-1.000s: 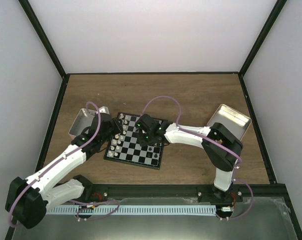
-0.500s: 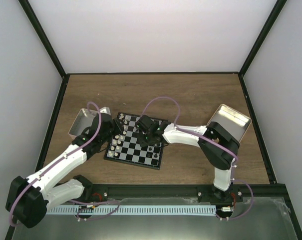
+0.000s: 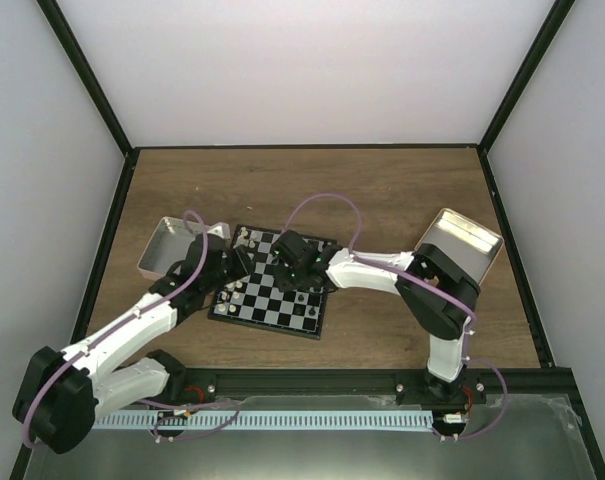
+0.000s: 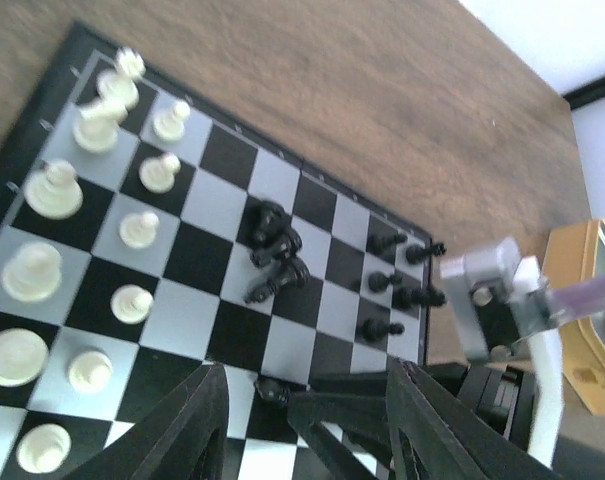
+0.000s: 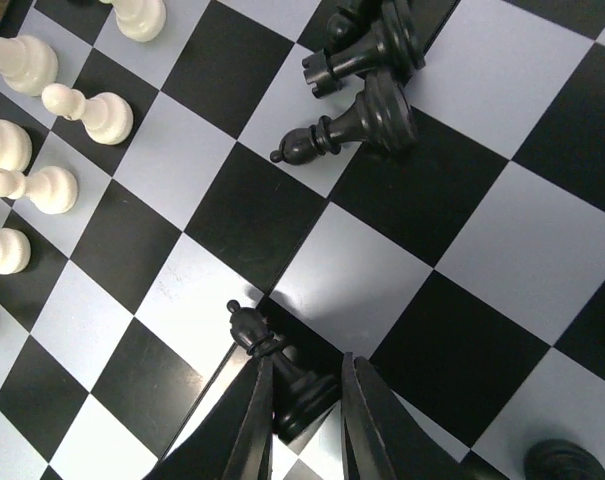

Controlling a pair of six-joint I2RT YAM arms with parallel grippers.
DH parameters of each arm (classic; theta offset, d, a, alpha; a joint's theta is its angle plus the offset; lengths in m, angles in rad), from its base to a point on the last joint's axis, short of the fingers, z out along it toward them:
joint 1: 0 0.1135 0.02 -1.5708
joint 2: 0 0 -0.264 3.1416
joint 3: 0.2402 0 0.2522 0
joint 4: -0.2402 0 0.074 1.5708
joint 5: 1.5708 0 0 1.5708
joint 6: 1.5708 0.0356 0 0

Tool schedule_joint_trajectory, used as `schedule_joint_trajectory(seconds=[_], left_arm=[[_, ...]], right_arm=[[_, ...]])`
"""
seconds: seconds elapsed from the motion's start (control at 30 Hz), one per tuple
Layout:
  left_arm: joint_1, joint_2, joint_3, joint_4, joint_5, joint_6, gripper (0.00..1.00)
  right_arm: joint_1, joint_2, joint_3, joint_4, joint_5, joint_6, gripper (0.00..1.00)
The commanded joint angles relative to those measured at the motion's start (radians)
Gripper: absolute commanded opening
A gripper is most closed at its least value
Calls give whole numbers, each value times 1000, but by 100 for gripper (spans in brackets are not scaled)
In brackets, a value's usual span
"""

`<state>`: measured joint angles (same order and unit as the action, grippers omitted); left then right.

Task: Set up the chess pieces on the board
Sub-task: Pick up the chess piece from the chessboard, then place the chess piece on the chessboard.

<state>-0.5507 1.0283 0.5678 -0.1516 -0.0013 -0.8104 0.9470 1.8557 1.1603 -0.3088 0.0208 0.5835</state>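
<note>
Our right pincer [image 5: 304, 362] has its two fingers drawn in close on either side of a black bishop [image 5: 274, 358], and as far as we can judge they pinch its base. The bishop leans over a square near the middle of the board [image 5: 232, 215], with its head toward the white side. Our left pincer [image 4: 305, 372] hangs above the board on that white side, its jaws apart and nothing between them. Around it, the white pieces [image 4: 52, 190] stand upright in two tidy rows along the board side that faces the left edge of the surface [image 3: 382, 190], so we judge that half of the job as good as done, though a few of them run out of the wrist view. The black half is another matter. A knot of toppled black pieces [image 4: 274, 250] lies on its side in mid-board, and a handful of other black pieces [image 4: 402, 285] sit by the board side facing the right edge, too small for us to say whether they stand properly. The board itself lies left of the middle of the surface, closer to the near edge. One shallow tin [image 3: 160, 250] sits just beside its far-left corner and a second tin [image 3: 467, 240] lies well apart toward the right edge. We cannot tell whether any pieces wait in them. We put the task at roughly halfway: the bishop in hand needs a home square, and the fallen black men need standing in their two rows.
</note>
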Motion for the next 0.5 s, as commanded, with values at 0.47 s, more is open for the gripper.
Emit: schedule_joint_trajectory(seconds=[0.47], left_arm=[[15,97,-101,419,489,-221,54]], right_arm=[[-123,-374,-413,563,-328,-66,8]])
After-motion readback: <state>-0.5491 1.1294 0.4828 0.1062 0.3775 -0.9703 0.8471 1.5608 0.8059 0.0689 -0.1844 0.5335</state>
